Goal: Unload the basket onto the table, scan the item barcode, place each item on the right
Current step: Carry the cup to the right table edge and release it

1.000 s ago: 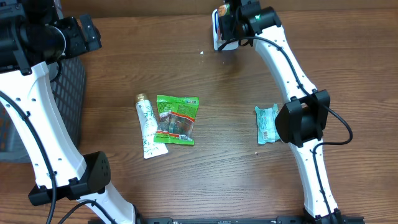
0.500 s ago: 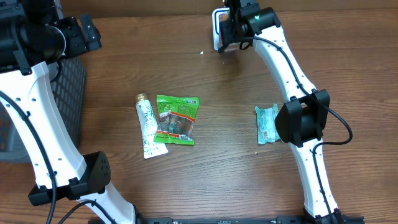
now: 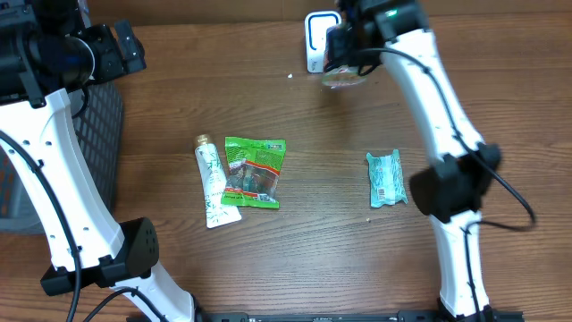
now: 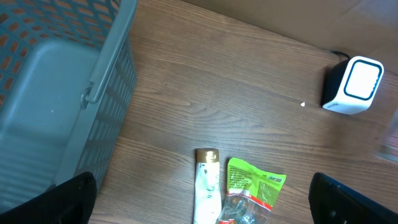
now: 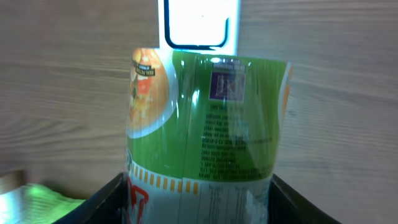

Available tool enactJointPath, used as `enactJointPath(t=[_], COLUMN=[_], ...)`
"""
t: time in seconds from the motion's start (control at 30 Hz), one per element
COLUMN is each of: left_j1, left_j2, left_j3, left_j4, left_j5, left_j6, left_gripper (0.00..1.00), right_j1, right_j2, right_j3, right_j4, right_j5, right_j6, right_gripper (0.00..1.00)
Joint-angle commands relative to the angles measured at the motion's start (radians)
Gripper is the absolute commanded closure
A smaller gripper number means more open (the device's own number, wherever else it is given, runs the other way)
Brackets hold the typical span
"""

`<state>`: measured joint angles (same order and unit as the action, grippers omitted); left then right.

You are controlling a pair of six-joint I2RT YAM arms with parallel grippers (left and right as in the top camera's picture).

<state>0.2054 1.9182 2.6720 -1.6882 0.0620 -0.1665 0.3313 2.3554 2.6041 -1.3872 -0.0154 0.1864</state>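
At the back of the worktop, just in front of the white scanner [image 3: 315,40]: gripping a green cup [image 5: 205,143] in the right jaws, with the left jaws wide open near the basket [image 3: 98,134]. Best to carry the cup away from the scanner to the right and set it down. Versus a second ago, slid right, uncovering more scanner.

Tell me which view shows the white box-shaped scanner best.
Left wrist view: the white box-shaped scanner stands whole and unobstructed, its window and dark side visible. Overhead shows it from above, partly hidden by the right arm. Right wrist shows only part of its bright window, behind the green printed cup.
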Motion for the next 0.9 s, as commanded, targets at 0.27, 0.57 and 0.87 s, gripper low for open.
enactJointPath(t=[0.27,0.57,0.87], left_j1=[0.002,0.002,0.002], left_j2=[-0.002,-0.002,-0.002], left_j3=[0.000,0.000,0.000], left_j4=[-0.001,-0.001,-0.001], left_j5=[-0.011,-0.011,-0.011], left_j6=[-0.013,-0.013,-0.013], left_gripper=[0.00,0.00,0.00], right_j1=[-0.284,-0.491,-0.601], right_j2=[-0.238,-0.243,-0.243], right_j3=[0.028,-0.145,-0.553], right_j4=[-0.307,-0.307,-0.274], right_j5=[-0.048,-0.118,0.019], right_j6=[0.192,0.121,0.132], right_gripper=[0.69,0.69,0.63])
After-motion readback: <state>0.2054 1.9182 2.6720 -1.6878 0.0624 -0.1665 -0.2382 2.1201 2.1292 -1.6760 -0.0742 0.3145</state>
